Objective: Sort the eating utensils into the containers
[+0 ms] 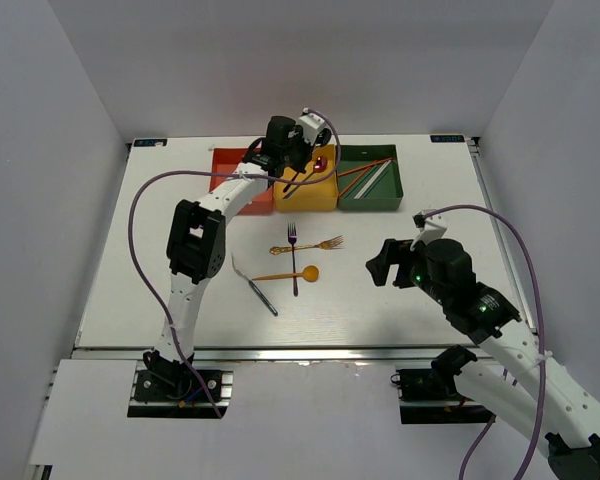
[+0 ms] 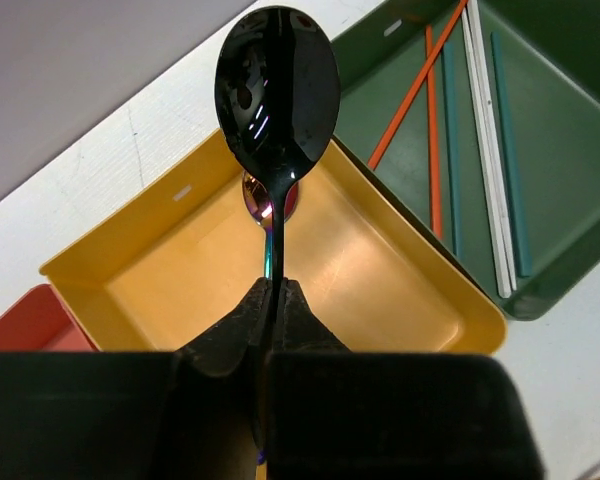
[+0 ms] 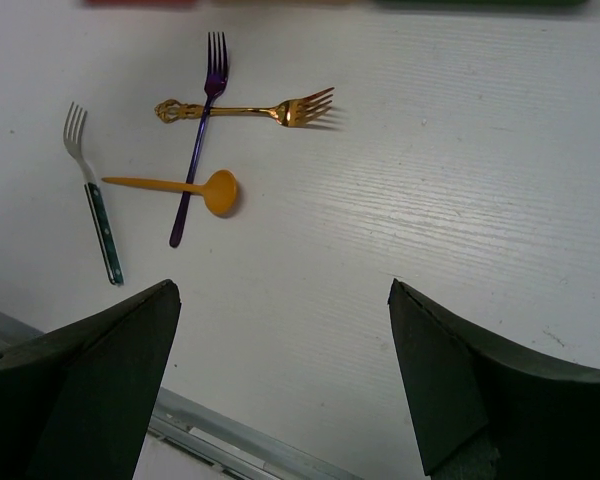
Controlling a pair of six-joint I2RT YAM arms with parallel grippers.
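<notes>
Over the yellow box (image 2: 160, 290), left gripper's (image 2: 272, 300) spoon (image 2: 277, 90) points bowl-outward.

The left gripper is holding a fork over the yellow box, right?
Not a fork. The left wrist view shows the left gripper shut on a dark spoon, held over the yellow box.
</notes>
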